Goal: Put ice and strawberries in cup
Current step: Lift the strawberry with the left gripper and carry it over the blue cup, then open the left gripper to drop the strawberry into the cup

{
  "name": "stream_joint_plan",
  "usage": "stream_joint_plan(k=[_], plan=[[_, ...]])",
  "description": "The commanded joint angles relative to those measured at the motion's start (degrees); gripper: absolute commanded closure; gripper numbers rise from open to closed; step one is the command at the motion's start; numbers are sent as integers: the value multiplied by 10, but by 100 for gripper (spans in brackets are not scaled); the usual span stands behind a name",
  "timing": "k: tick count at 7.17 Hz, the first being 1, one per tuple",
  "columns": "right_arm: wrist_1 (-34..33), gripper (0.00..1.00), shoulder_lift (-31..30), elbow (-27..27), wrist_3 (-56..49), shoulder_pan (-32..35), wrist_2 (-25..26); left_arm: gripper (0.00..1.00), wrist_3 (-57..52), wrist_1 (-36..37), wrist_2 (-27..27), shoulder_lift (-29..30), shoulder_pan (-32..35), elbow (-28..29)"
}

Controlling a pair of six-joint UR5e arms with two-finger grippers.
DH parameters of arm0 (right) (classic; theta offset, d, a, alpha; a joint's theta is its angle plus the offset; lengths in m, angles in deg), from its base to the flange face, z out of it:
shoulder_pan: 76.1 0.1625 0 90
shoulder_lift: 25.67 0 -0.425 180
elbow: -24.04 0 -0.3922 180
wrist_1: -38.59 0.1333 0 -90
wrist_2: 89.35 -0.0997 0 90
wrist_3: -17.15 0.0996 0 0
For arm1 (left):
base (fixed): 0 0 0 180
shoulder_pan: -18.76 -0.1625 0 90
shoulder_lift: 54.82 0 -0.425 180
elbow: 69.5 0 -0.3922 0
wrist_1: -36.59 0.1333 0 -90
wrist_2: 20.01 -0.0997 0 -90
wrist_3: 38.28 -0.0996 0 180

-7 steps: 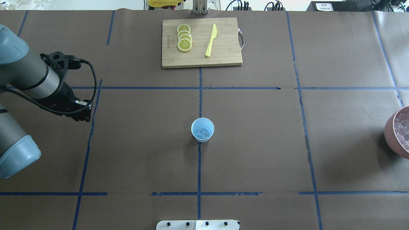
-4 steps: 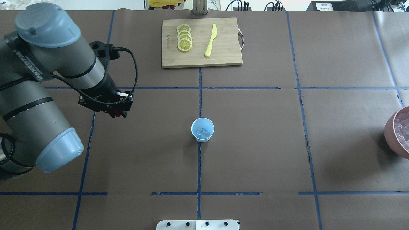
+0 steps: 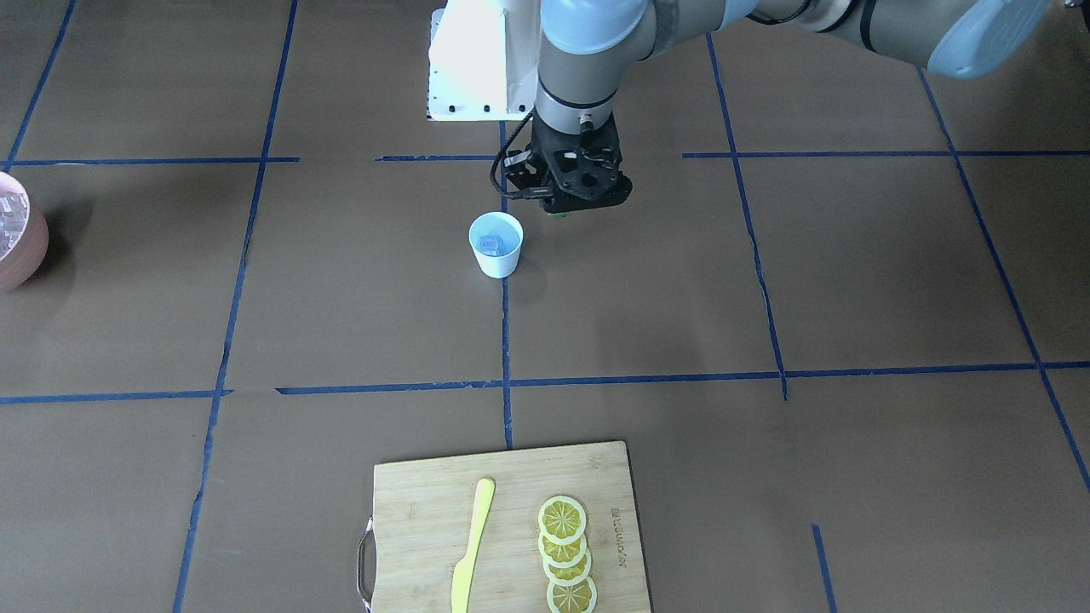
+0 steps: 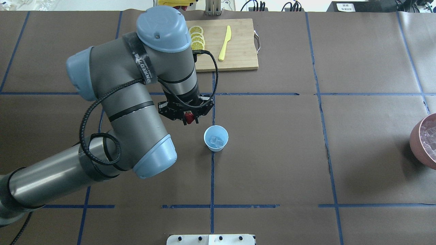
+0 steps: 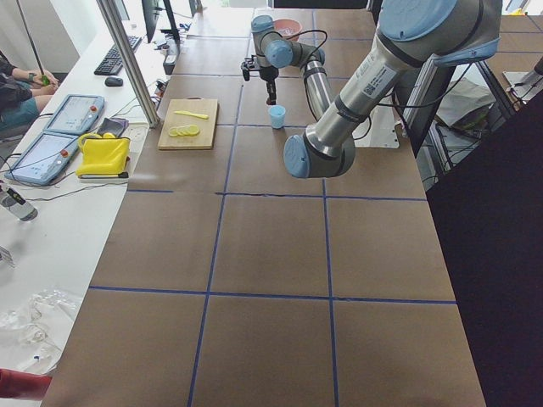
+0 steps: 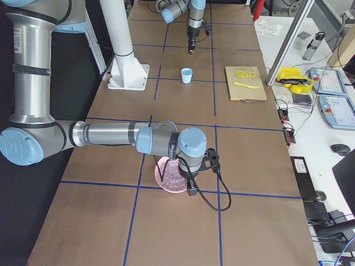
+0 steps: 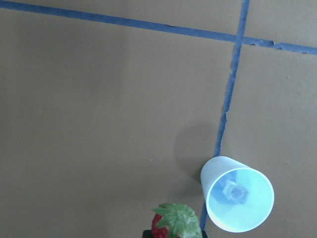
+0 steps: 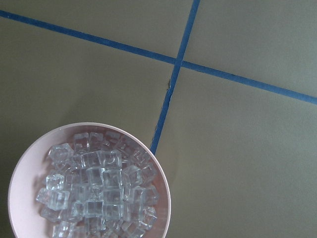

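Observation:
The white cup (image 4: 216, 137) with a pale blue inside stands at the table's middle and holds ice cubes (image 4: 217, 141). It also shows in the front view (image 3: 496, 245) and in the left wrist view (image 7: 237, 201), with ice (image 7: 234, 191) in its bottom. My left gripper (image 4: 189, 119) is shut on the red strawberry (image 4: 189, 117), whose green top shows in the left wrist view (image 7: 174, 222). The gripper hangs above the table just left of and beyond the cup, apart from it. My right gripper (image 6: 186, 173) shows only in the right side view, over the pink bowl; I cannot tell its state.
The pink bowl (image 8: 166, 198) full of ice cubes (image 8: 96, 198) sits at the table's right edge (image 4: 416, 143). A wooden cutting board (image 4: 238, 51) at the back carries lemon slices (image 4: 197, 39) and a yellow knife (image 4: 224, 42). My left arm partly covers the board's left end.
My left arm has swung from the table's far left toward the middle, carrying the strawberry to just beside the cup. The cup and bowl have not moved.

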Motion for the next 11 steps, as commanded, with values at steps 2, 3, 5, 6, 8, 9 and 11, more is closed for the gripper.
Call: stream_joint_plan(k=[2,3,5,6,8,9,11], plan=[[0,1,0,0,-1,0,0,95,52,-78,-40,36,-46,85],[0,1,0,1,-1,0,0,92,53,-78,-40,36,-47,84],[0,1,0,1,-1,0,0,61,52,-78,-40,36,-49,84],[0,1,0,1,-1,0,0,27,52,-78,-40,34,-49,84],[0,1,-1,1,-1,0,0,6,52,-78,-40,33,-49,84],[0,1,-1,1,-1,0,0,1,48,-78,-40,32,-49,81],[0,1,-2,1,-1,0,0,0,29,-76,-41,2,-47,50]])
